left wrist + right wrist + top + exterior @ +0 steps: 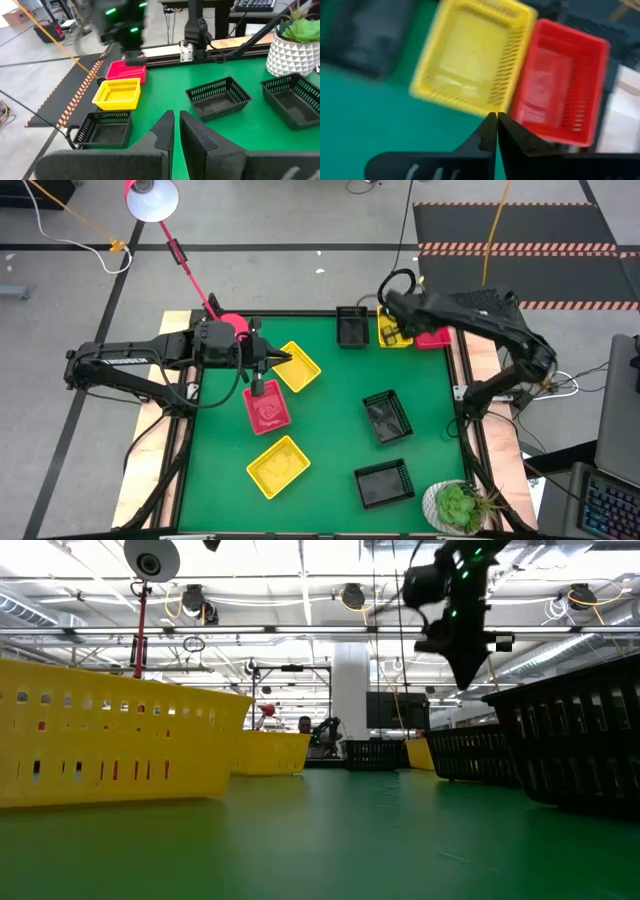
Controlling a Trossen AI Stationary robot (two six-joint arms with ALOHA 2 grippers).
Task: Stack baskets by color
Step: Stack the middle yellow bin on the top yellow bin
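1. High view: baskets are spread over the green bench (330, 410). Taking the lamp base (233, 326) as landmark, the far-edge row lies well to its right: a black basket (352, 327), a yellow basket (394, 332) and a red basket (434, 338), side by side.
2. Near the lamp base lie another yellow basket (298, 367) and a second red basket (267, 408); farther from it, a third yellow (278, 465) and two more black baskets (387, 418) (385, 483).
3. The right tool (497, 122) hangs over the far-row yellow and red baskets, fingers together, holding nothing.
4. The left tool (177, 131) sits just right of the lamp base, above the bench, fingers nearly together and empty.
5. Judgement: sorting is at an early stage; no finished three-high stack shows.
6. Next, a tool should part its fingers, drop onto a loose basket's rim, and carry it to its colour's pile.
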